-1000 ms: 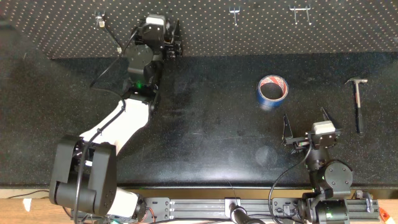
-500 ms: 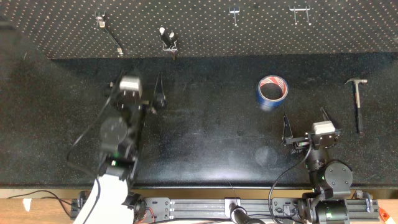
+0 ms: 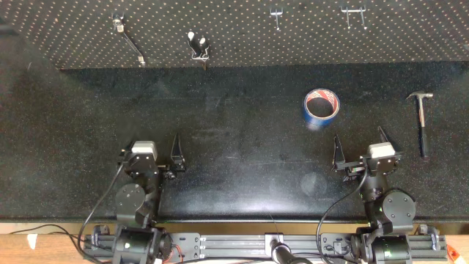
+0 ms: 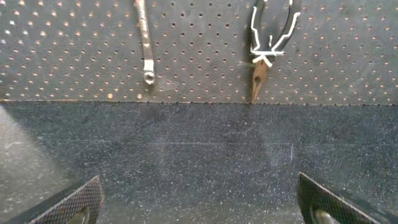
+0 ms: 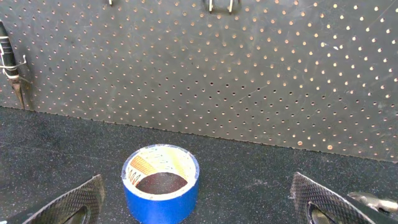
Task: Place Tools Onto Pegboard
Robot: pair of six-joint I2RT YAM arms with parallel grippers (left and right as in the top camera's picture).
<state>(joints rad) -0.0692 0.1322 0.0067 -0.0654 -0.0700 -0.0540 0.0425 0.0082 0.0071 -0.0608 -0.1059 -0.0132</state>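
On the pegboard hang a wrench and black-handled pliers; the left wrist view also shows the wrench and pliers. A blue tape roll stands on the black table, and a hammer lies at the far right. My left gripper is open near the front left, holding nothing. My right gripper is open near the front right, just short of the tape roll, with the hammer head beside one fingertip.
Two bare metal hooks stick out of the pegboard's upper right. The black table is bare through the middle. One hook sits above the tape in the right wrist view.
My left arm has drawn back from the pegboard to the table's front left, leaving the pliers hanging on the board. The right arm has not moved.
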